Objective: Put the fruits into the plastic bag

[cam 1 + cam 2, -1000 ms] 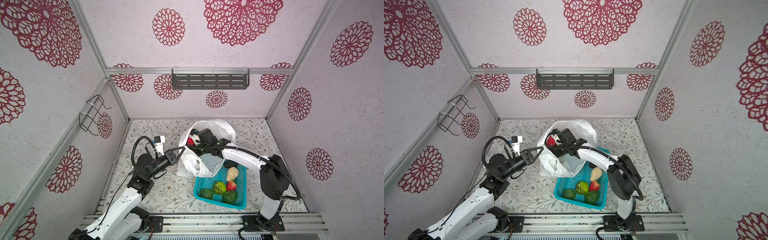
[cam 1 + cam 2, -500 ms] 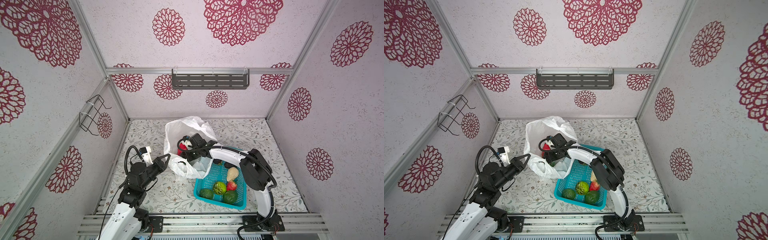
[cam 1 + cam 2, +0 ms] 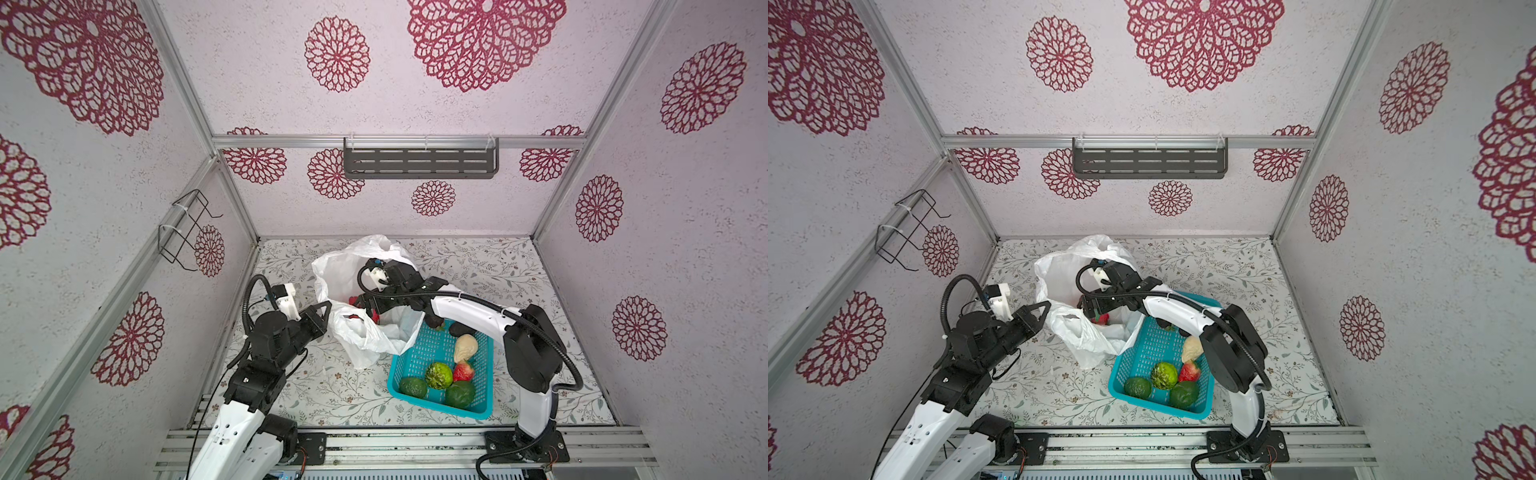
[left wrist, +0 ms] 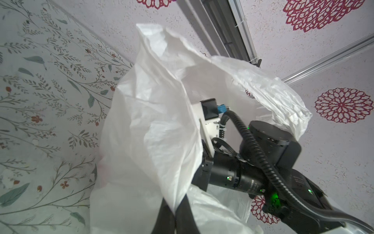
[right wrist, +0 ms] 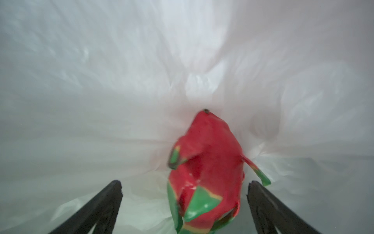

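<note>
The white plastic bag (image 3: 353, 266) (image 3: 1067, 270) stands open on the table, left of the basket. My left gripper (image 3: 330, 305) (image 4: 175, 212) is shut on a fold of its rim. My right gripper (image 3: 368, 309) (image 5: 184, 182) reaches into the bag's mouth and is open. The pink-red dragon fruit (image 5: 206, 162) (image 3: 376, 318) lies blurred between the spread fingers, touching neither. In the teal basket lie the beige pear (image 3: 465, 347), strawberry (image 3: 463, 371), bumpy light-green fruit (image 3: 438, 375), two dark green fruits (image 3: 413, 387) (image 3: 460, 394) and a black one (image 3: 434, 320), partly under the right arm.
The teal basket (image 3: 419, 353) touches the bag's right side near the table's front. My right arm (image 3: 469, 309) arches over the basket's back edge. A dark shelf (image 3: 419, 162) hangs on the back wall and a wire rack (image 3: 187, 228) on the left wall.
The bag's mouth and both grippers shifted left. My right gripper stayed at about the same height in the bag, opened wider and let go of the dragon fruit.
</note>
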Available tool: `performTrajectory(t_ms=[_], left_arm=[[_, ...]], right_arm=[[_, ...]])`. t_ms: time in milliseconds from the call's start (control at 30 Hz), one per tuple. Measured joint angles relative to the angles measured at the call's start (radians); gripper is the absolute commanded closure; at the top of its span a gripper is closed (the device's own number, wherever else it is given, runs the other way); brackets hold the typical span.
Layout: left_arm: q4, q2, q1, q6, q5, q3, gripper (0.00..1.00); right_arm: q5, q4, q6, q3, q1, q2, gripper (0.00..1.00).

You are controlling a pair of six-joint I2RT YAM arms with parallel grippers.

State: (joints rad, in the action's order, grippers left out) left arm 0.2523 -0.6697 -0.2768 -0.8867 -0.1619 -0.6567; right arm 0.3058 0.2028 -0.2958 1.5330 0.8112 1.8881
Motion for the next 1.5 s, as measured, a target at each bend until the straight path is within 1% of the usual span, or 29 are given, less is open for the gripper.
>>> performTrajectory(t_ms=[167,300,467,600,700,767,933,1033,1133,1167,1233,1300,1367,1433,1500], left_arm=[[0.064,-0.025,0.0,0.089,0.04,-0.09,1.0],[0.087,-0.043,0.0,0.137,0.068,-0.119,1.0],[0.116,-0.035,0.0,0.155,0.122,-0.111,1.0],[0.12,-0.007,0.0,0.158,0.152,-0.102,1.0],[0.119,-0.002,0.0,0.161,0.158,-0.102,1.0],[0.119,-0.005,0.0,0.161,0.161,-0.102,1.0],[0.11,-0.005,0.0,0.16,0.163,-0.089,1.0],[0.103,-0.01,0.0,0.157,0.164,-0.083,1.0],[0.097,-0.024,0.0,0.154,0.162,-0.083,1.0],[0.096,-0.029,0.0,0.153,0.161,-0.083,1.0],[0.093,-0.035,0.0,0.153,0.159,-0.083,1.0],[0.083,-0.037,0.0,0.153,0.156,-0.083,1.0],[0.079,-0.037,0.0,0.153,0.155,-0.083,1.0],[0.074,-0.039,0.0,0.153,0.153,-0.083,1.0],[0.072,-0.04,0.0,0.153,0.151,-0.083,1.0]], right_arm=[[0.054,-0.028,0.015,0.0,0.0,-0.058,0.01],[0.117,-0.059,0.017,-0.011,-0.001,-0.105,0.02],[0.216,-0.079,0.031,-0.051,-0.001,-0.19,0.03],[0.294,-0.066,0.061,-0.054,-0.001,-0.219,0.03],[0.313,-0.057,0.078,-0.081,-0.001,-0.247,0.03],[0.3,-0.037,0.094,-0.104,-0.001,-0.28,0.03],[0.183,-0.002,0.144,-0.12,-0.004,-0.413,0.02],[0.078,-0.019,0.173,-0.136,-0.016,-0.537,0.02],[-0.061,-0.061,0.172,-0.192,-0.04,-0.671,0.02],[-0.125,-0.077,0.164,-0.22,-0.053,-0.716,0.02],[-0.259,-0.105,0.122,-0.282,-0.089,-0.79,0.02],[-0.381,-0.112,0.048,-0.35,-0.153,-0.845,0.02],[-0.461,-0.092,-0.035,-0.411,-0.229,-0.87,0.02],[-0.497,-0.06,-0.101,-0.471,-0.296,-0.867,0.02],[-0.497,-0.02,-0.143,-0.526,-0.331,-0.836,0.02]])
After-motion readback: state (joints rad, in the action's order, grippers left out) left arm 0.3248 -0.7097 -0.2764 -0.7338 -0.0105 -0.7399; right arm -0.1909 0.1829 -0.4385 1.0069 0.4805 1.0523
